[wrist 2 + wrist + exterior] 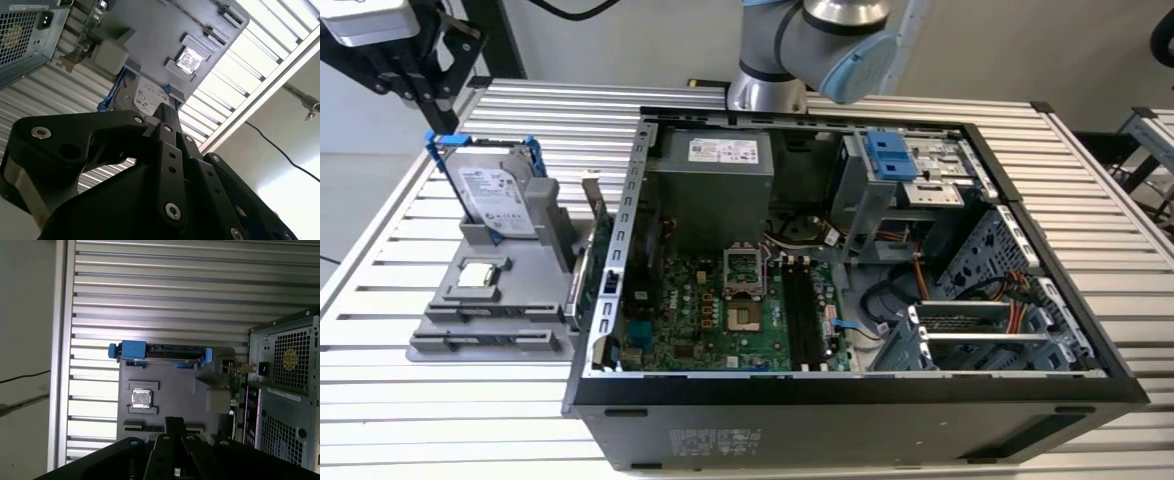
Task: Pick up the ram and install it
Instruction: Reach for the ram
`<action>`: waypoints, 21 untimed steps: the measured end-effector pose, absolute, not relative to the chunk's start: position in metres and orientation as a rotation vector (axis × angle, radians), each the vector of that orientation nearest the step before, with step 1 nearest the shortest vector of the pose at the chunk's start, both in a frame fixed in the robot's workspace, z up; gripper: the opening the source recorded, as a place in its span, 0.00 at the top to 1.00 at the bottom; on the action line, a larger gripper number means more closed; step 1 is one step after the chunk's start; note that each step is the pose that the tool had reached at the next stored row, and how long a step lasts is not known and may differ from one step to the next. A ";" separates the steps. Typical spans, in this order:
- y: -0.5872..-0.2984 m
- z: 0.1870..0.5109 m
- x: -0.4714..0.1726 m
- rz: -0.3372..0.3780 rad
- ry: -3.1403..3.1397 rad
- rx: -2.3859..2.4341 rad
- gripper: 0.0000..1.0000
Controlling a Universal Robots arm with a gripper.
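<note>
The ram (233, 382) is a thin dark stick in the slots at the front of the grey holder (170, 390). In the exterior view the ram (598, 215) sits in front of the CPU chip. My gripper (167, 112) hangs high above the holder with its black fingers together and nothing between them. In the first wrist view the gripper (175, 421) points down at the holder's near edge. In the exterior view the gripper (416, 68) is at the top left. The motherboard's black slots (801, 312) lie inside the open case.
A silver hard drive in a blue bracket (491, 190) stands at the holder's back, with a small silver CPU chip (480, 272) in front of it. The open case (854, 380) fills the slatted table's middle and right. The arm's elbow (834, 40) rises behind the case.
</note>
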State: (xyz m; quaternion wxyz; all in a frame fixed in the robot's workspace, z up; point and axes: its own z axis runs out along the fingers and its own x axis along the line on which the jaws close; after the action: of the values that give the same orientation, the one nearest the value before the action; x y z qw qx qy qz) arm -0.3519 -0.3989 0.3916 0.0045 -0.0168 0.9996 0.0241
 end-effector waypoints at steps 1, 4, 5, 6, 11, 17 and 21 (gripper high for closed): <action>-0.400 0.392 -0.352 0.076 3.131 -0.052 1.00; -0.409 0.391 -0.352 0.076 3.131 -0.045 1.00; -0.412 0.391 -0.352 0.076 3.131 -0.042 1.00; -0.416 0.390 -0.352 0.076 3.131 -0.040 1.00; -0.430 0.389 -0.352 0.075 3.131 -0.028 1.00; -0.442 0.387 -0.352 0.075 3.131 -0.012 1.00; -0.451 0.386 -0.352 0.075 3.131 0.001 1.00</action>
State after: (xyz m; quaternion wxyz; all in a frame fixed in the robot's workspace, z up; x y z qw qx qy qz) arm -0.3523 -0.4506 0.3865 0.0049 0.0002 0.9997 0.0240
